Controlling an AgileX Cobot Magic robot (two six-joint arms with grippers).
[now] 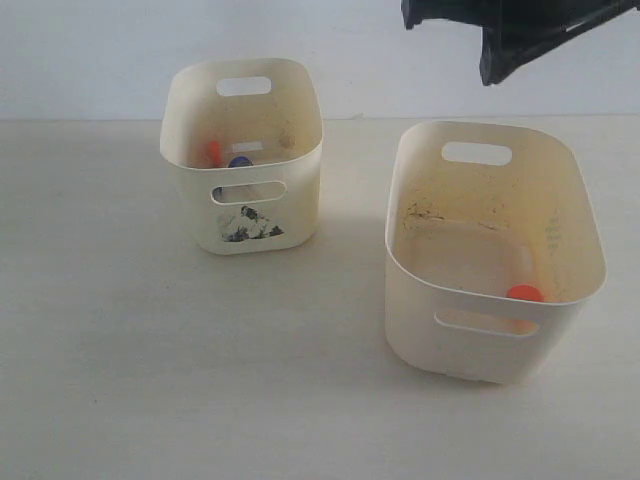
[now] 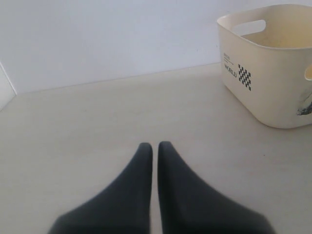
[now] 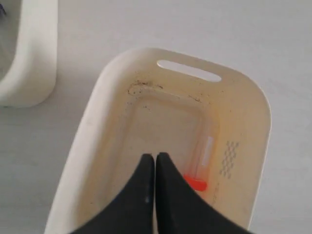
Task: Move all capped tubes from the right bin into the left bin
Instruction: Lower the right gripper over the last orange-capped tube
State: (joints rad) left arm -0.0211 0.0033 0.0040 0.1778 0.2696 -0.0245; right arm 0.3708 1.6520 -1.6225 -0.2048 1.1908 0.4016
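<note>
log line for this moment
right gripper: shut, empty, above right bin | left gripper: shut, over table | right bin: one orange-capped tube | left bin: orange cap, blue cap

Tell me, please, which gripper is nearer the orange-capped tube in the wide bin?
Right. The right gripper hangs over the wide bin, above the tube; the left gripper is over bare table.

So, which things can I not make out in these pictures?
Exterior view: the left bin's front wall hides its contents, except an orange cap and a blue cap.
Exterior view: the top edge cuts off the right arm.
Right wrist view: the right gripper covers part of the right bin's floor.
</note>
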